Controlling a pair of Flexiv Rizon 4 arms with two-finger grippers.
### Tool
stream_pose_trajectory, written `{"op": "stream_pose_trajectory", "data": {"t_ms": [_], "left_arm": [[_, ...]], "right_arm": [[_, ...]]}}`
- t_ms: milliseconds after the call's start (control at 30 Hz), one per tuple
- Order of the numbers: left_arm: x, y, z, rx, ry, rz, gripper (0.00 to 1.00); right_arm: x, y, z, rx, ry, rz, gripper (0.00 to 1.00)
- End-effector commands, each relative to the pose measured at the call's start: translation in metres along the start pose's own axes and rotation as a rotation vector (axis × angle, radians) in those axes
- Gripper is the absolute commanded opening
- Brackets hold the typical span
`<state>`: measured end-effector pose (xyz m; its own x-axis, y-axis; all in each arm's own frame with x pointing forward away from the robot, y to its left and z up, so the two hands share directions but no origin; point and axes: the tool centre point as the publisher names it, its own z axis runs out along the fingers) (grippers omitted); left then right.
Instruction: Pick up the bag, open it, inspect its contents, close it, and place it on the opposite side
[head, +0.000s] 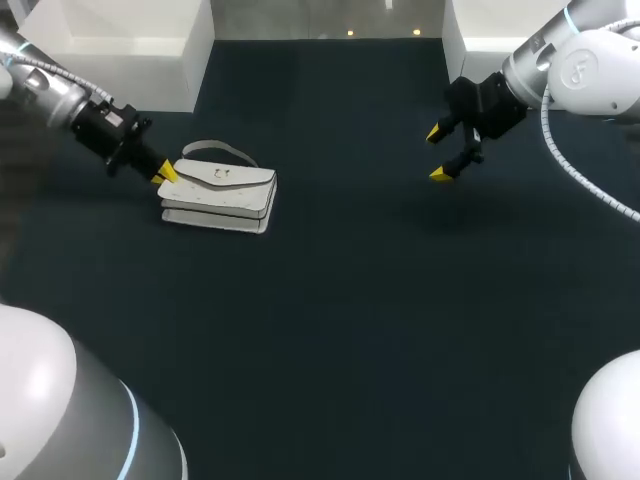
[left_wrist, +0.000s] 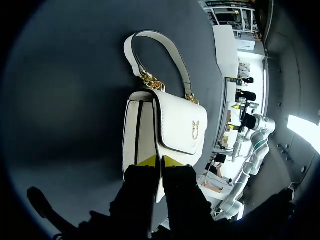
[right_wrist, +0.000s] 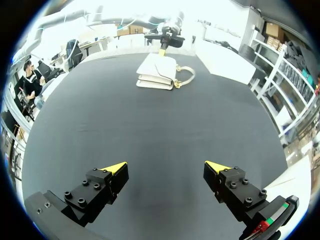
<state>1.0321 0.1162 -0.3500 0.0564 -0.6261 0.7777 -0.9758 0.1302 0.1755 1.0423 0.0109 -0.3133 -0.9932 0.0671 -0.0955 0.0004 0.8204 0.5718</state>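
Note:
A white handbag (head: 220, 195) with a curved strap (head: 222, 150) lies flat on the dark table at the left. My left gripper (head: 165, 172) is at its near-left end. In the left wrist view the yellow tips stand almost together at my left gripper (left_wrist: 160, 161), pinching the thin edge of the bag (left_wrist: 175, 120) beside the flap. The flap carries a gold clasp (left_wrist: 195, 130), and gold chain links join the strap (left_wrist: 155, 42) to the body. My right gripper (head: 441, 153) hangs open above the table at the right, far from the bag (right_wrist: 159, 72), with nothing at my right gripper (right_wrist: 166, 167).
White blocks stand at the table's back left (head: 130, 50) and back right (head: 480, 30). Dark bare tabletop (head: 360, 300) stretches between the two arms and towards the front.

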Motion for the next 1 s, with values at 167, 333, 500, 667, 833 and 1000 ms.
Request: {"op": "stream_pose_trajectory", "data": {"t_ms": [167,333,500,667,833,1000], "left_arm": [[0.002,0.014,0.016,0.102,0.001,-0.002,0.0],[0.002,0.014,0.016,0.102,0.001,-0.002,0.0],[0.002,0.014,0.016,0.102,0.001,-0.002,0.0],[0.008,0.014,0.022,0.106,0.036,-0.003,0.0],[0.027,0.009,0.038,0.112,0.059,0.022,0.0],[0.048,0.001,0.055,0.107,0.073,0.049,0.0]], "right_arm": [[0.0,0.0,0.0,0.0,0.001,-0.001,1.0],[0.0,0.0,0.0,0.0,0.001,-0.001,1.0],[0.0,0.0,0.0,0.0,0.001,-0.001,1.0],[0.0,0.0,0.0,0.0,0.001,-0.001,1.0],[0.0,0.0,0.0,0.0,0.001,-0.001,1.0],[0.0,0.0,0.0,0.0,0.001,-0.001,1.0]]}}
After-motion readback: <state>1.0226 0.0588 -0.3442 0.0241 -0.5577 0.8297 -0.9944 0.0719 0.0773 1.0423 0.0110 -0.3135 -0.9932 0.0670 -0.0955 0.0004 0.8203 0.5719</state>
